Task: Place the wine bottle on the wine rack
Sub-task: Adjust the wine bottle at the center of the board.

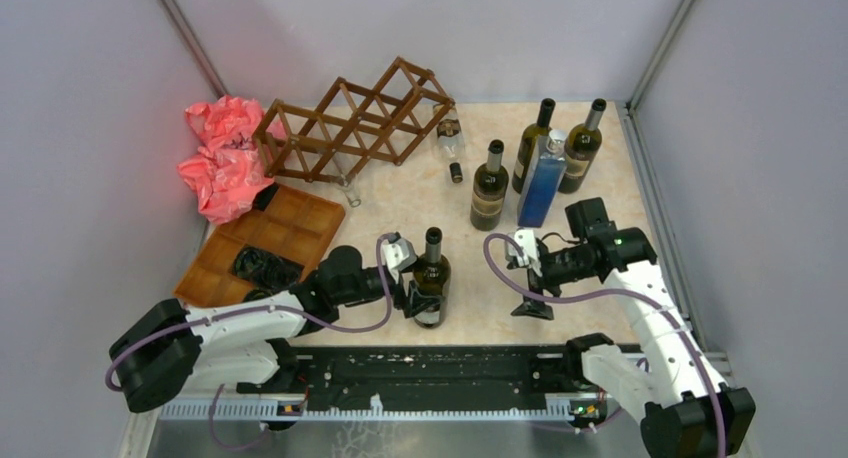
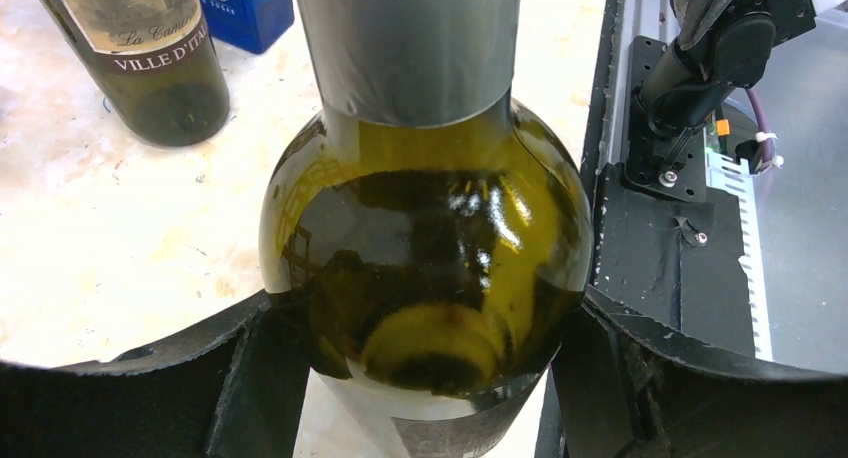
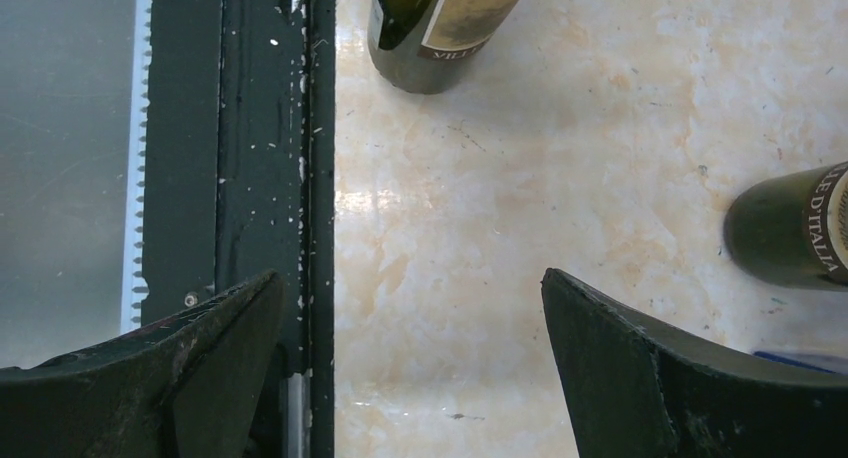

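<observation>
Pale lilac walls close in a beige marbled tabletop (image 1: 380, 223), and two white-and-black arms are bolted at its near edge. The left arm (image 1: 250, 323) reaches in low from the left, while the right arm (image 1: 650, 298) bends in from the right. At the back left the wine rack (image 1: 350, 123), a dark brown slat lattice of open cells, stands aslant beside a crumpled pink bag (image 1: 222, 158). In front of the bag a flat brown compartment tray (image 1: 300, 223) holds something black in a near cell. Toward the back right three dark bottles (image 1: 489, 188) and a blue bottle (image 1: 542, 183) stand upright close together, and a clear bottle (image 1: 447, 130) lies just beside the rack's right end. The wine bottle (image 1: 431, 278), dark green with a grey capsule on its neck, stands upright near the front middle of the tabletop, well apart from the wine rack. The left fingers (image 2: 130, 398) clasp its body from both sides, the black pads pressed against the glass. The right fingers (image 3: 640, 378) are spread wide with nothing between them, hanging over bare tabletop just beside the black rail, to the right of the held bottle.
</observation>
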Robot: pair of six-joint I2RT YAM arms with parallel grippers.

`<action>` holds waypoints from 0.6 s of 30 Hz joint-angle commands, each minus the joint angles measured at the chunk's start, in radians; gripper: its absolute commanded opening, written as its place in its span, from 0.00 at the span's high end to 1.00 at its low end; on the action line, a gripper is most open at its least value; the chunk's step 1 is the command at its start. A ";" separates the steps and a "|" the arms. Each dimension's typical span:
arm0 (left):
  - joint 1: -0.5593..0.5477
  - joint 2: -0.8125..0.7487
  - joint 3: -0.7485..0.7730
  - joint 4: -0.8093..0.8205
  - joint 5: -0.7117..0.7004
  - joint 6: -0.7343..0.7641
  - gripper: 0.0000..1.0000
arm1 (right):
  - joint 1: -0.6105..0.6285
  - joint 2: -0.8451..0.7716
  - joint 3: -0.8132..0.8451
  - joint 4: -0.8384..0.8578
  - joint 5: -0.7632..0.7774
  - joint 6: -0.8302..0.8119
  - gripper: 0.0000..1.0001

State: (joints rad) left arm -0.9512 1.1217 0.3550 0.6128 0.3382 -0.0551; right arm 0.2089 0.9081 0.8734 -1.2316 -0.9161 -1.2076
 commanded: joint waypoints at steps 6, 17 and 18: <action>0.005 0.029 0.025 -0.039 0.064 -0.022 1.00 | 0.070 -0.009 0.064 0.068 0.013 0.052 0.02; 0.010 0.044 0.043 -0.064 0.095 -0.016 1.00 | 0.120 -0.002 0.105 0.073 0.010 0.091 0.02; 0.011 0.045 0.045 -0.066 0.097 -0.015 1.00 | 0.122 -0.002 0.110 0.073 0.006 0.095 0.02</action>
State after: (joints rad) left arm -0.9451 1.1503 0.3798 0.6022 0.3840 -0.0578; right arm 0.3092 0.9108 0.9257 -1.1847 -0.8837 -1.1351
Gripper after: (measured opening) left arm 0.813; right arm 0.984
